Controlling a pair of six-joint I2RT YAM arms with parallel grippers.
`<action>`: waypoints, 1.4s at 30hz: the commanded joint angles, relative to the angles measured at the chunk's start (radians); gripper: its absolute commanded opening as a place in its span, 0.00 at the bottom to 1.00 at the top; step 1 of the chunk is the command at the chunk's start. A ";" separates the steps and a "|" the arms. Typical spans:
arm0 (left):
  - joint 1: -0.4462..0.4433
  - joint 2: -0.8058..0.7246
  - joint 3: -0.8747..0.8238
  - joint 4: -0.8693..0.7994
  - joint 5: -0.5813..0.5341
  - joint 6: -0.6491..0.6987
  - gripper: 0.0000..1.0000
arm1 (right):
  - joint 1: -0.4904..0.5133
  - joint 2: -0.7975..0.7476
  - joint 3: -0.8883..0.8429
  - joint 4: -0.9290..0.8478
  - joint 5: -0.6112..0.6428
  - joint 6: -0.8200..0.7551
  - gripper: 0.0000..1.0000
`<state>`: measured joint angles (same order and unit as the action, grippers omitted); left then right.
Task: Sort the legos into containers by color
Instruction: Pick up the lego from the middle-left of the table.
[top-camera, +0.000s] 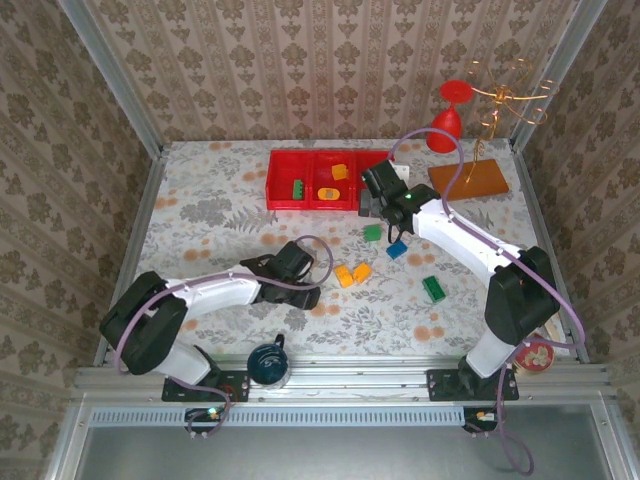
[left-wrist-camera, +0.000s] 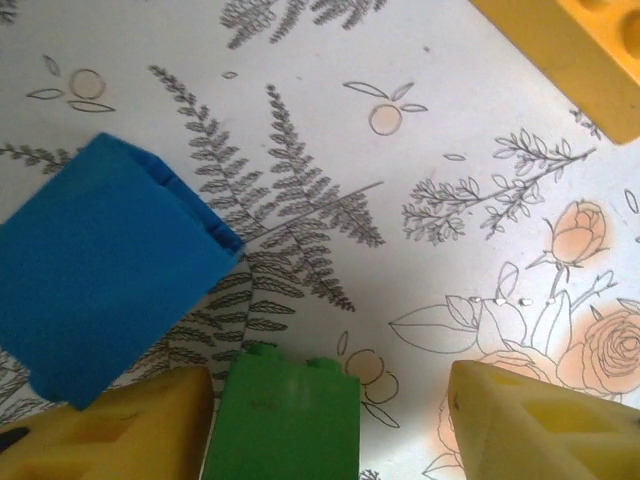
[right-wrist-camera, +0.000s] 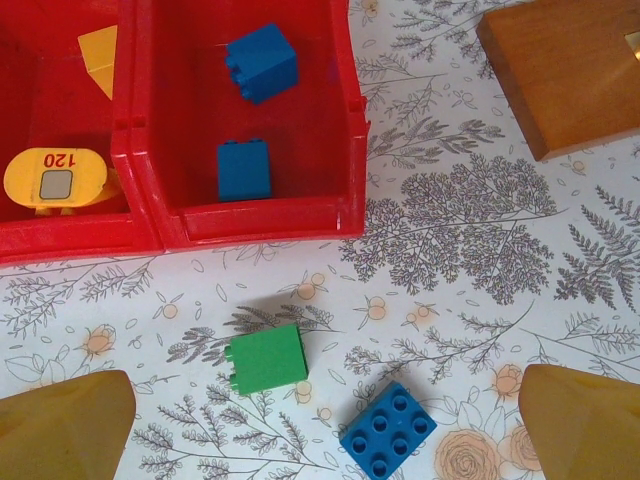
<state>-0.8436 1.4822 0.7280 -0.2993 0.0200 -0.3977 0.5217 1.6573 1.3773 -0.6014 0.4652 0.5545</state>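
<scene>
Treat the legos (top-camera: 343, 275) as light, rigid, smooth-walled plastic (judged by look): no crush risk, but apt to skid or twist out under an off-ctr pinch. Take ea. across two flat opposite side walls, mid-height, pads square; avoid studs and corners. Work from biggest in view: locate blue block (left-wrist-camera: 100, 280) on the cloth (left-wrist-camera: 400, 150) just beside left gripper (left-wrist-camera: 330, 430), then green brick (left-wrist-camera: 285, 420) btwn its fingers (left-wrist-camera: 110, 430), close against one pad w/ a clear gap to the other. Read those jaws as part-way apart, nothing clamped yet. Read right gripper (right-wrist-camera: 325, 425) as spread wide, holding nothing, hovering over green cube (right-wrist-camera: 265, 358) and studded blue brick (right-wrist-camera: 388, 432), both loose on the cloth nr red tray (right-wrist-camera: 250, 222). Next, check that tray, 3 compts in a row. Find in right compt two blue pieces: far blue brick (right-wrist-camera: 261, 62), near blue brick (right-wrist-camera: 244, 170). Find in ctr compt yellow oval tag (right-wrist-camera: 55, 180) marked 120 plus orange-yellow piece (right-wrist-camera: 100, 60). Find in left compt one small green lego (top-camera: 298, 188). Note colours matched per compt; cannot tell tag's purpose.
</scene>
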 joint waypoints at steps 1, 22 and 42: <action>-0.011 0.015 0.023 -0.025 0.014 0.008 0.62 | 0.004 -0.008 -0.009 0.002 0.039 0.027 1.00; -0.031 0.045 0.019 -0.072 -0.042 -0.026 0.26 | 0.003 -0.032 -0.046 0.005 0.047 0.039 1.00; 0.089 -0.243 0.119 -0.047 -0.190 0.071 0.16 | 0.004 -0.106 -0.136 0.037 0.069 0.105 1.00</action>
<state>-0.8082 1.2518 0.8085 -0.3809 -0.1177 -0.3687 0.5217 1.5890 1.2602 -0.5777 0.4946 0.6117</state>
